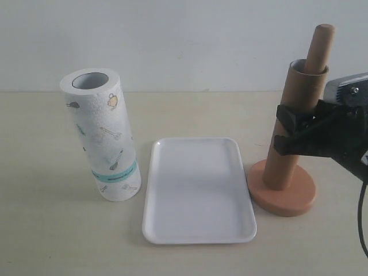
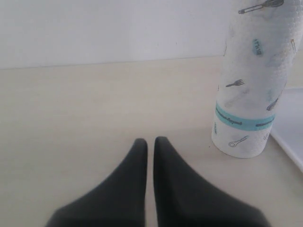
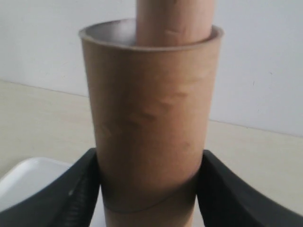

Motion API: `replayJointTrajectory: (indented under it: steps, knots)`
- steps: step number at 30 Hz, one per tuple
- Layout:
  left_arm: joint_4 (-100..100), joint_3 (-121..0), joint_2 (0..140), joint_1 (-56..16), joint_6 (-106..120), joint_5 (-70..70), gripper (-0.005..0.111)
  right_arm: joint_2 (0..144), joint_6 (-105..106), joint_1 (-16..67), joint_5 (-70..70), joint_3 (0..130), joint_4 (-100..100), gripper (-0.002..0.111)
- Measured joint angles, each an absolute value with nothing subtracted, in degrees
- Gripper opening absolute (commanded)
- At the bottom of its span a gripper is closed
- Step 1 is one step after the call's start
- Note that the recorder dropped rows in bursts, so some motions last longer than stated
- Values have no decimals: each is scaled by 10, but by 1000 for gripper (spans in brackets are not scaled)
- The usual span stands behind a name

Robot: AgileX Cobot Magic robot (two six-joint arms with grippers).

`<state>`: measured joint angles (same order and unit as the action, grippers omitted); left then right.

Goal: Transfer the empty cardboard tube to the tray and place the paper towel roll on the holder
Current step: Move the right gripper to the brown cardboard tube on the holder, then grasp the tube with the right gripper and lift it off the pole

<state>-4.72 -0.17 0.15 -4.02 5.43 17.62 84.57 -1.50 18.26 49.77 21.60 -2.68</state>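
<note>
The brown cardboard tube (image 1: 293, 123) (image 3: 149, 123) stands slipped over the holder's pole (image 1: 319, 47) (image 3: 174, 21), whose tip sticks out above it. The holder's round base (image 1: 283, 197) rests on the table at right. My right gripper (image 1: 283, 131) (image 3: 149, 184) is shut on the tube, one finger pressed against each side at mid-height. The white tray (image 1: 198, 192) lies flat in the middle with nothing on it. The paper towel roll (image 1: 102, 135) (image 2: 251, 80) stands upright at left. My left gripper (image 2: 149, 142) is shut and holds nothing, well above the table beside the roll.
A pale wall runs behind the beige table. The tray's corner (image 2: 289, 142) shows just beyond the roll in the left wrist view. The right arm's black body (image 1: 345, 132) reaches in from the right edge.
</note>
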Motion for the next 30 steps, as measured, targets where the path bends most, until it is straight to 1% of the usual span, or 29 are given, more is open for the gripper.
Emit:
replayJointTrajectory:
  steps: [10,12,13,17,19,20,22,26,30]
  knots:
    - [-47,-2,2,-40,54,176,4,846,-17,183,499,216,-21,3]
    - [-47,-2,2,-40,54,176,4,845,-16,183,520,216,-21,2]
    - [-47,-2,2,-40,54,176,4,840,-16,183,522,216,-21,0]
    - [-47,-2,2,-40,54,176,4,759,-13,183,526,216,-20,0]
    - [-47,-2,2,-40,54,176,4,695,-11,183,487,235,-20,0]
    - [-47,-2,2,-40,54,176,4,651,-10,183,424,262,-20,0]
    - [-47,-2,2,-40,54,176,4,614,-10,183,344,300,-21,0]
    - [-47,-2,2,-40,54,176,4,565,-10,183,227,378,-22,0]
    - [-47,-2,2,-40,54,176,4,536,-10,183,160,447,-38,0]
